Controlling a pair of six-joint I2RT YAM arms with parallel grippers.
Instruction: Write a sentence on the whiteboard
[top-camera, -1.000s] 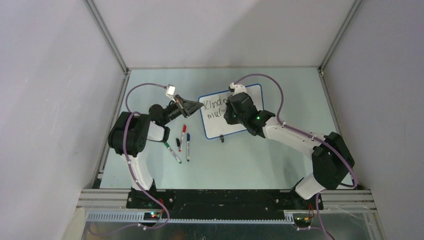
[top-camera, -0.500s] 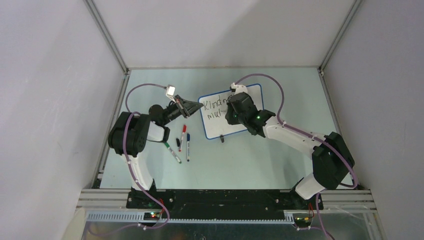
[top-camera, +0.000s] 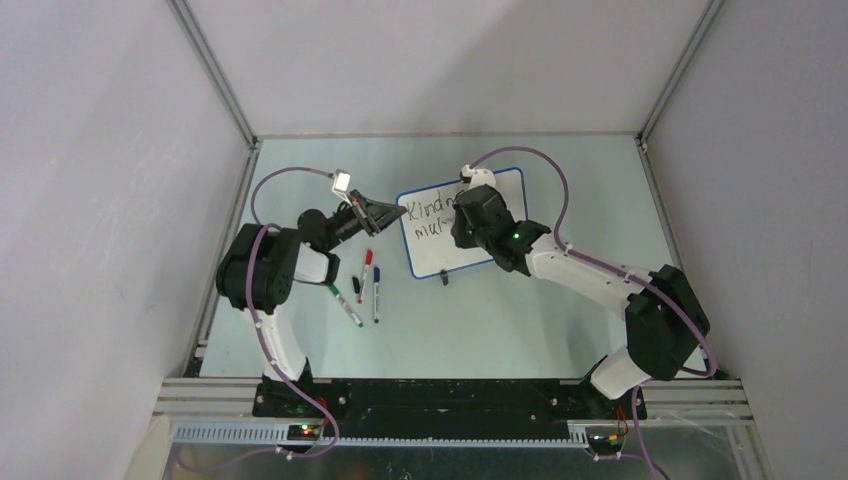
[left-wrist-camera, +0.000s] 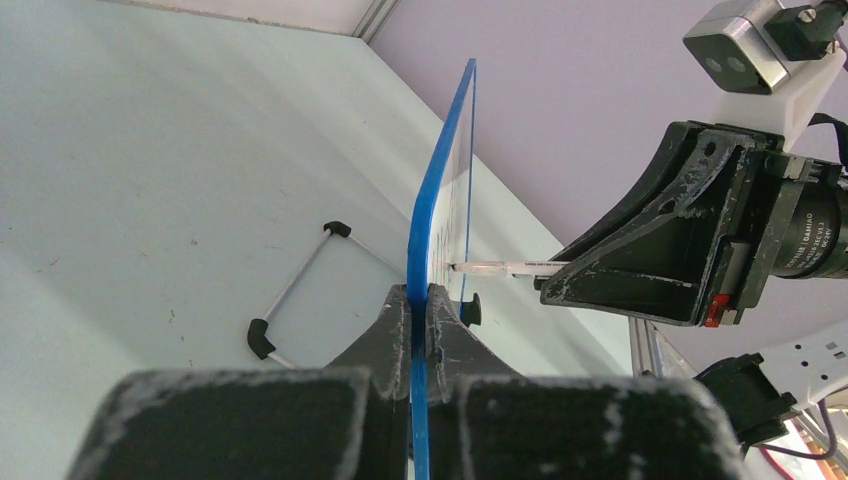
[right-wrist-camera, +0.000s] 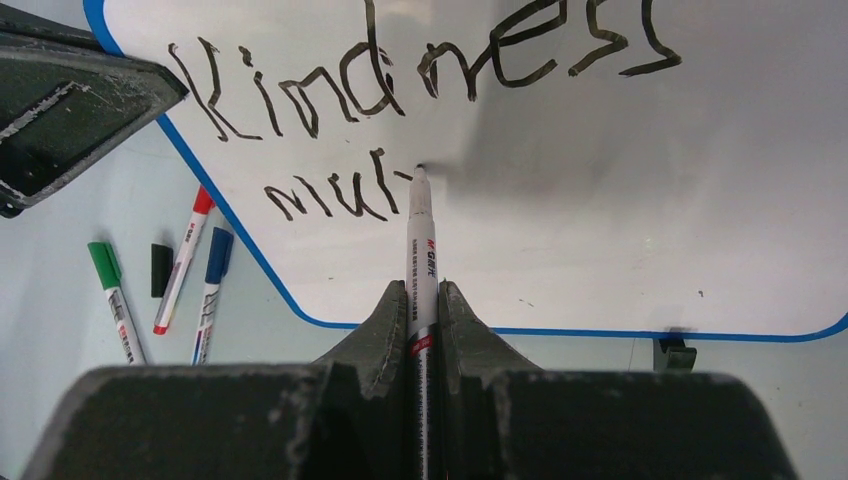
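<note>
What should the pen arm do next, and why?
Probably stroke out the next letter: the sentence reads only "Kindness mul", the marker in the right gripper touches the whiteboard just after it, and the left gripper clamps the board's edge.

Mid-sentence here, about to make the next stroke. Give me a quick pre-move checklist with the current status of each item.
1. Hold: left gripper shut on the blue rim of the whiteboard: ok.
2. Pen grip: right gripper shut on the marker, which lies straight between the fingers: ok.
3. Tip contact: the marker tip touches the board face just after "mul": ok.
4. Progress: in the sentence, "Kindness" is written but the second line is only begun: not ok.
5. Writing room: bare white board to the right of the tip: ok.
6. Pressure on the tip: cannot tell.
</note>
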